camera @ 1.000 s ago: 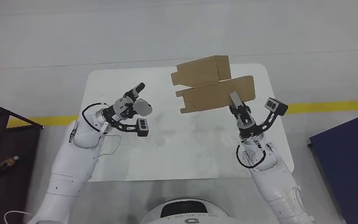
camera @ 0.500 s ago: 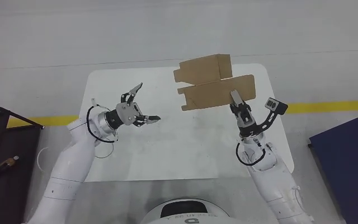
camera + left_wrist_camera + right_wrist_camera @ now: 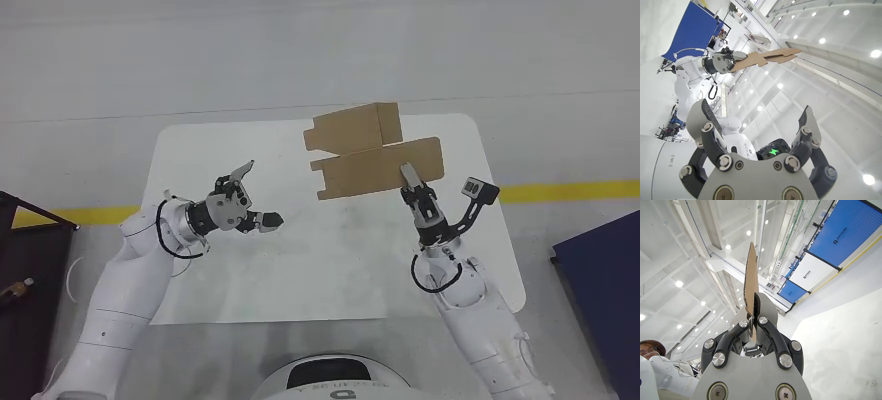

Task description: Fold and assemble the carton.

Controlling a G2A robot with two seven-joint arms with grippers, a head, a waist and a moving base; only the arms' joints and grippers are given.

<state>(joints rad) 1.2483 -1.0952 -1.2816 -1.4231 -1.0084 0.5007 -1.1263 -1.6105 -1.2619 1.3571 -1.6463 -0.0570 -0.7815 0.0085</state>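
A flat brown carton (image 3: pixel 365 150) hangs in the air over the far right part of the white table (image 3: pixel 330 280). My right gripper (image 3: pixel 408 176) is shut on its near right edge. In the right wrist view the carton (image 3: pixel 750 275) stands edge-on, pinched between the fingers (image 3: pixel 758 306). My left gripper (image 3: pixel 255 195) stands open over the table's left half, well apart from the carton, with nothing between its fingers. The left wrist view has that gripper (image 3: pixel 755 113) open in front, and farther off the carton (image 3: pixel 770 57) held by the right gripper (image 3: pixel 735 56).
The table's edges run close on the right and far side, with grey floor beyond. A yellow floor line (image 3: pixel 570 188) passes on the right. A dark stand (image 3: pixel 25 250) is at the left and a blue panel (image 3: pixel 610 290) at the right.
My right gripper has carried the carton a little to the left. My left gripper has turned at the wrist, spread its fingers and dropped slightly nearer the table's left-middle.
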